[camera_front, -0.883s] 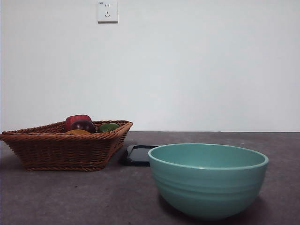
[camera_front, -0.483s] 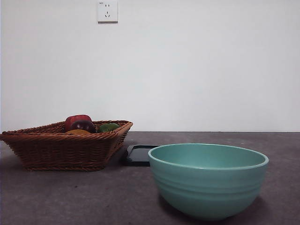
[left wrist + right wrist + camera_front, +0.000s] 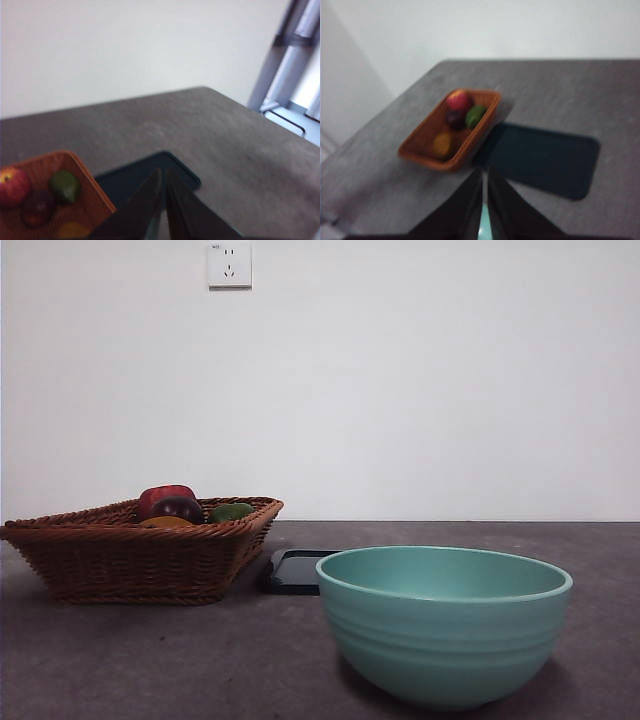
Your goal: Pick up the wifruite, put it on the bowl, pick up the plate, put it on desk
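Currently the wifruite lies in the wicker basket, ahead of the left gripper, the nearer one; right gripper too: jaws nearly closed, empty.

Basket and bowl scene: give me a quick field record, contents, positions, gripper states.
wicker basket: on the desk, holds four fruits
orange fruit: in the basket, not yet picked
other fruits: red, dark purple, green
bowl: mint-teal, nearest the front camera, nothing visible inside
dark tray: flat on the desk beside the basket
left gripper: raised, jaws shut, holding nothing
right gripper: raised, jaws shut, holding nothing
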